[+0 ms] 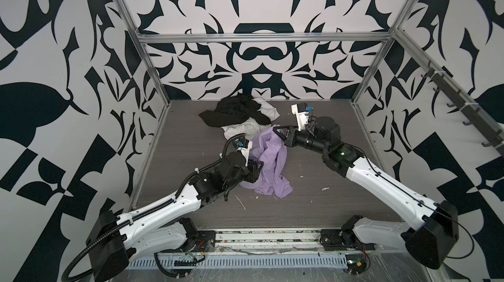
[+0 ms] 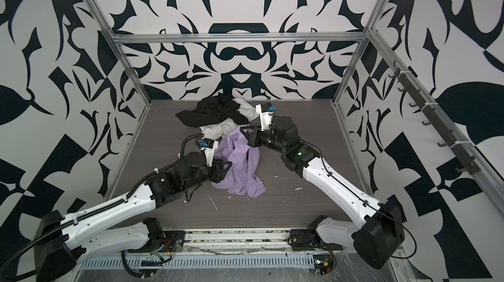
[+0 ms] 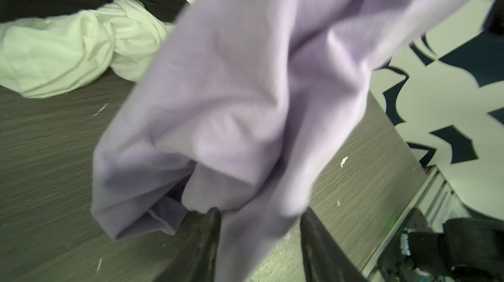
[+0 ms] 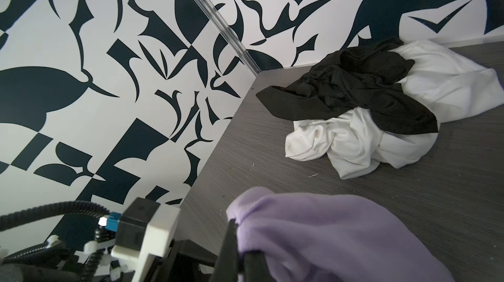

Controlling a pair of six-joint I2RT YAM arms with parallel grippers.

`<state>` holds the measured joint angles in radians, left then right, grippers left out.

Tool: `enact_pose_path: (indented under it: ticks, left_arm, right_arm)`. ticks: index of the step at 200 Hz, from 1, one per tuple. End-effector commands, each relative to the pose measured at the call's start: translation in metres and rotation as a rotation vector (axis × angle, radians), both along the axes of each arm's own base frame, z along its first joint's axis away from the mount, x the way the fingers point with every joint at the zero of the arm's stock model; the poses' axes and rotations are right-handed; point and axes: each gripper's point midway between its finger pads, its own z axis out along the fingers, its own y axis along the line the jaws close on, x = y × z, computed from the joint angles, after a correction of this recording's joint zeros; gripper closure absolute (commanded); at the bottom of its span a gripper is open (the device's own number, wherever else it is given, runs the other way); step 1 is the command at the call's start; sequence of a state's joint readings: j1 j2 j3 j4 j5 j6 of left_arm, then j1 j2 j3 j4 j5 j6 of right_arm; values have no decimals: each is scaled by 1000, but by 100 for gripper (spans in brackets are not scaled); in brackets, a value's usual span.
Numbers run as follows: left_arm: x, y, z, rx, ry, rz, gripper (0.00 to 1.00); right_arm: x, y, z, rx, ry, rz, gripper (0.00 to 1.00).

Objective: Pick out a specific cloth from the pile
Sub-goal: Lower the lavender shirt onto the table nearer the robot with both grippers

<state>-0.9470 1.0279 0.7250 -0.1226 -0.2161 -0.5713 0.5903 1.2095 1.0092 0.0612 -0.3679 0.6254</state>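
In both top views the left gripper's fingers showed dark against the lavender cloth. The blurred left wrist view showed the left gripper (image 3: 260, 210), its jaws released and standing apart with the cloth (image 1: 268, 158) running loosely between them. The cloth's upper edge was cut off in that view. The right gripper (image 1: 278, 131) was clenched on the cloth's raised end, its tips sunk in a lavender fold and hard to make out. From there the cloth hung down and bunched on the table (image 1: 327, 207) between the two arms. Behind it lay the pile (image 4: 362, 108), with the black cloth (image 1: 234, 111) draped over the white cloth (image 1: 242, 129) and hiding much of it. In the right wrist view bare table separated the pile from the cloth. Small pale scraps (image 1: 324, 188) dotted the table
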Motion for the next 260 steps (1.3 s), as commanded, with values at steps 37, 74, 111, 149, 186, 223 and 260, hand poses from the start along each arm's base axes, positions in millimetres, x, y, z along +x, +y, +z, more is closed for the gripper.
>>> enact_pose_path:
  ticks: [37,74,111,149,186,223,260]
  left_arm:
    - [-1,15,2,24,-16,36,32]
    - [0,19,10,14,-44,46,30]
    - [1,27,12,19,-62,68,27]
    - [2,33,7,23,-46,95,23]
    - [2,36,-7,39,32,108,19]
    - [9,42,-12,27,73,145,16]
    - [13,43,-21,9,162,135,16]
  right_arm:
    - [-2,-10,18,4,-70,-29,100]
    - [-5,-13,14,-12,-57,-29,100]
    - [-12,-19,10,-36,-54,-33,100]
    - [-20,-23,6,-81,-50,-16,100]
    - [-28,-23,-2,-120,-33,22,100]
    - [-36,-25,-11,-127,-8,34,100]
    - [-42,-27,-22,-139,21,44,100]
